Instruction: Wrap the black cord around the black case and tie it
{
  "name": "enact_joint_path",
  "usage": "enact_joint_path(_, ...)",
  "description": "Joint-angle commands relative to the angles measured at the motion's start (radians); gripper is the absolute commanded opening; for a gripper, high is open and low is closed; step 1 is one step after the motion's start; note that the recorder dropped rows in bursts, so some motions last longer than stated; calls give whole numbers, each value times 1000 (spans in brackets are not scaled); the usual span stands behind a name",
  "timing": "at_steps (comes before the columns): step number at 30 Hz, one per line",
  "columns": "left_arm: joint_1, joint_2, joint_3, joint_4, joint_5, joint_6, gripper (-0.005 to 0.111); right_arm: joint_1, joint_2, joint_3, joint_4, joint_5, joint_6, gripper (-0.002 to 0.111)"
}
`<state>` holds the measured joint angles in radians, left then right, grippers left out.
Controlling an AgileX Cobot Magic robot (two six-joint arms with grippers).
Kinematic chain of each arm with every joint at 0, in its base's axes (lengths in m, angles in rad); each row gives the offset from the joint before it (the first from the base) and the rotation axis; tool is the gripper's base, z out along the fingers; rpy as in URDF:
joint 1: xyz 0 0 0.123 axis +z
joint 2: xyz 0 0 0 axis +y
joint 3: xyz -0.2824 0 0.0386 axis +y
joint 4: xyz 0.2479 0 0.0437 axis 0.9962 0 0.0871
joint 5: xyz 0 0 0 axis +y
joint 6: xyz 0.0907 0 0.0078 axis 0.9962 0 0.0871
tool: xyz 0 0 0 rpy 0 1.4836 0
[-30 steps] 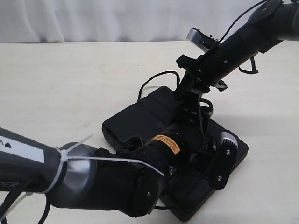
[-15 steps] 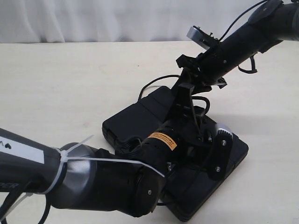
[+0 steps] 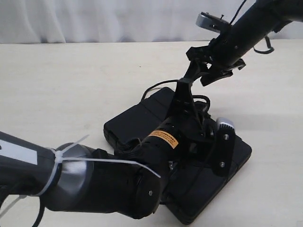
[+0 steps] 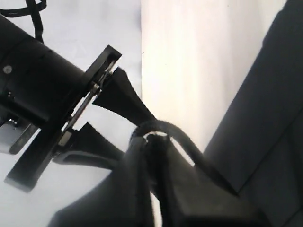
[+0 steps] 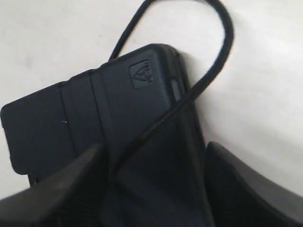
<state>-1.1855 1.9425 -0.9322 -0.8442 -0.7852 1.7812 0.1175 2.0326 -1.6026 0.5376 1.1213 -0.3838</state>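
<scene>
The black case (image 3: 132, 120) lies flat on the table, seen from above in the right wrist view (image 5: 142, 94). The black cord (image 3: 154, 86) loops on the table past the case's far corner, and in the right wrist view the cord (image 5: 222, 52) runs back across the lid. My left gripper (image 3: 183, 97) points nearly level over the case; in its own view it (image 4: 154, 142) is shut on a bend of the cord (image 4: 189, 146). My right gripper (image 3: 195, 75) hangs just above it, open over the case (image 5: 154, 189), holding nothing. Its fingers (image 4: 120, 94) show beside the left gripper's tips.
The left arm's thick body with a white zip tie (image 3: 61, 163) fills the near left and hides the case's middle. Bare tabletop (image 3: 71, 85) stretches to the left and behind. A white curtain (image 3: 94, 19) closes the back.
The right arm has risen and drawn back toward the upper right. The left gripper has lifted slightly with the cord, its wrist shifting a little to the left.
</scene>
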Motion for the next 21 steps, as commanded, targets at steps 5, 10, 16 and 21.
enact_joint_path(5, -2, -111, 2, -19, 2, -33, 0, -1, -56, -11, -280, -51, 192, 57)
enact_joint_path(10, -2, -147, 2, -32, 26, -33, 0, -1, -56, 14, -318, -69, 208, 57)
enact_joint_path(16, -2, -197, 2, -50, 169, -33, 0, -1, -74, -2, -315, -19, 222, 57)
enact_joint_path(21, -2, -242, 2, -64, 169, -26, 0, -1, -133, 12, -318, -10, 222, 57)
